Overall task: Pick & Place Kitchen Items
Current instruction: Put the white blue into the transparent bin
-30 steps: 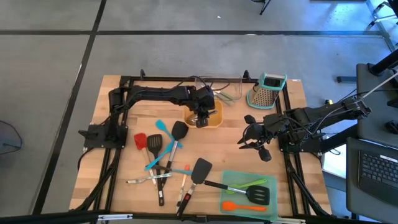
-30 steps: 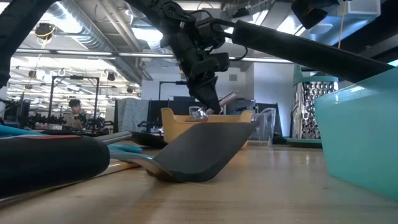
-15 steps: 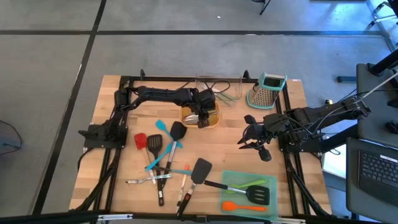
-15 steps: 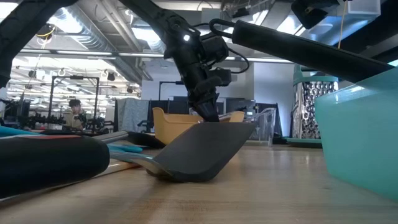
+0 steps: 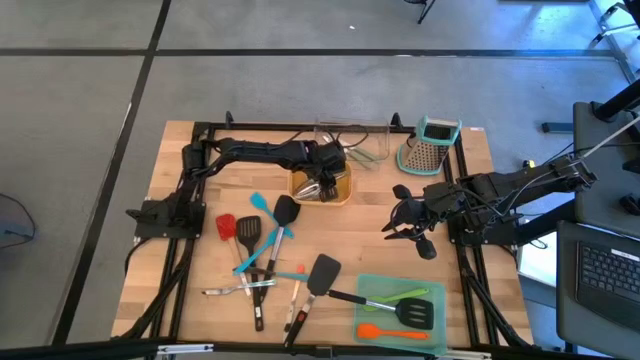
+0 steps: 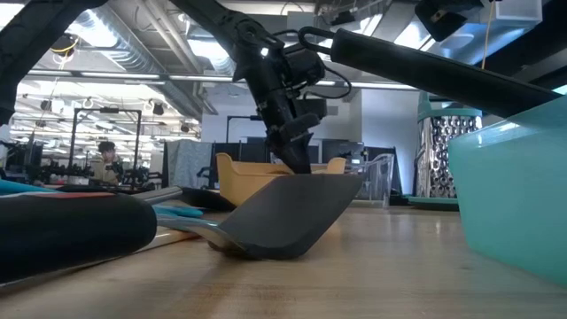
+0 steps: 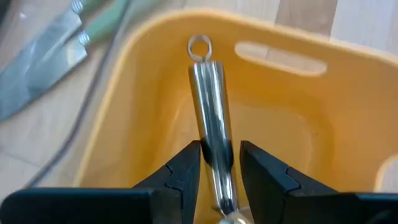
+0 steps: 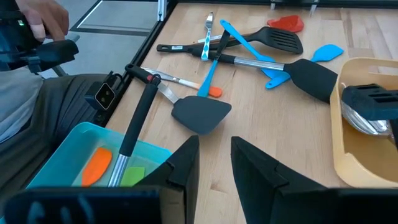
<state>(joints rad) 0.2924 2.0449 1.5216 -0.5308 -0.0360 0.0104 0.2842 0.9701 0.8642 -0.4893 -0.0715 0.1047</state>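
The steel scoop (image 7: 210, 102) is a slim polished handle with a small ring at its far end, and its bowl (image 8: 367, 121) shows as a shiny curve. It lies inside the orange tray (image 5: 343, 190) near the back of the worktop (image 5: 190, 265), with the clear tray (image 5: 370, 135) just behind it.

My left gripper (image 5: 322, 187) is down in that orange tray. Its jaws stand a little apart on either side of the scoop's handle, with the handle running between the fingers (image 7: 180, 177). I think a thin gap shows on each side, but at this close angle I cannot tell whether the pads touch the steel or have let go.

My right gripper (image 5: 403, 228) hangs above the right side of the worktop, well apart from the tray. Its jaws are partly open and hold nothing.

The other utensils lie scattered toward the front. A black spatula (image 5: 322, 272) rests near the middle, a blue turner (image 5: 262, 206) and a red spatula (image 5: 226, 227) lie further left, and tongs (image 5: 238, 289) sit beside them. In the teal tray (image 5: 366, 290) at the front right lie an orange tool (image 5: 378, 331), a green one (image 5: 400, 297) and another black spatula (image 5: 412, 314).
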